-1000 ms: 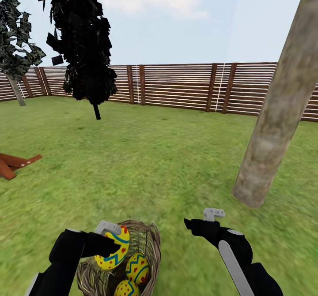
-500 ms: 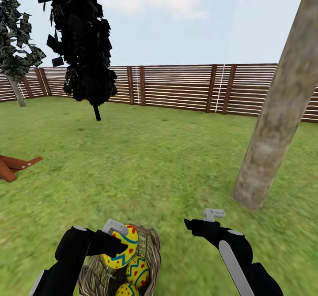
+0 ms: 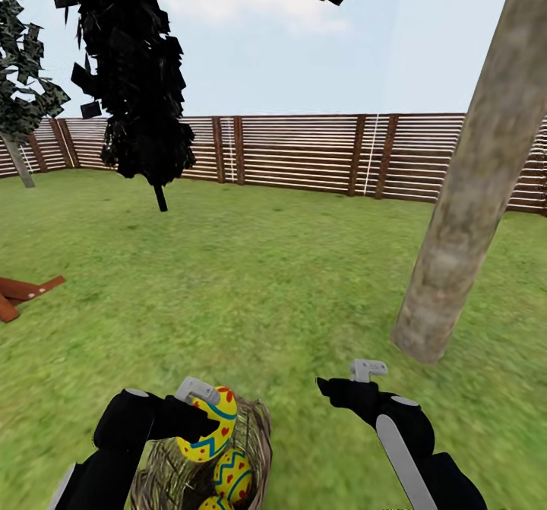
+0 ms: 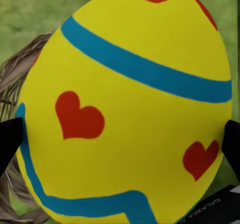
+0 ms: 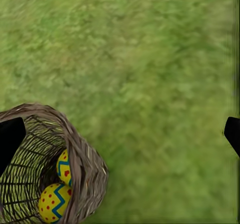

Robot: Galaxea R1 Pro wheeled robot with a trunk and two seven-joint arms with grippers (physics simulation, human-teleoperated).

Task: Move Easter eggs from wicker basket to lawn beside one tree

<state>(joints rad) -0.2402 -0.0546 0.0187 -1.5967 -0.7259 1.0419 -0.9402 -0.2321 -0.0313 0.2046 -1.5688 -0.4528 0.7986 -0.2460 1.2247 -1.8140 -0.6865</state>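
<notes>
In the head view my left gripper is shut on one Easter egg, yellow with red marks and blue bands, held just above the wicker basket. Two more eggs lie inside it. Seen from the left wrist, the held egg sits between the black fingers, with the basket rim behind. My right gripper hangs open over the lawn beside the basket. From the right wrist, the basket shows two eggs. The pale mottled tree rises to the front right.
A narrow near-black columnar tree stands at the back left. A brown slat fence closes the far side. Part of a wooden play frame lies at the left edge. Open grass stretches between the basket and the trunk.
My left gripper has lifted the egg up and slightly right, out of the basket. The whole view has shifted, so the basket sits lower and the trunk a little further left.
</notes>
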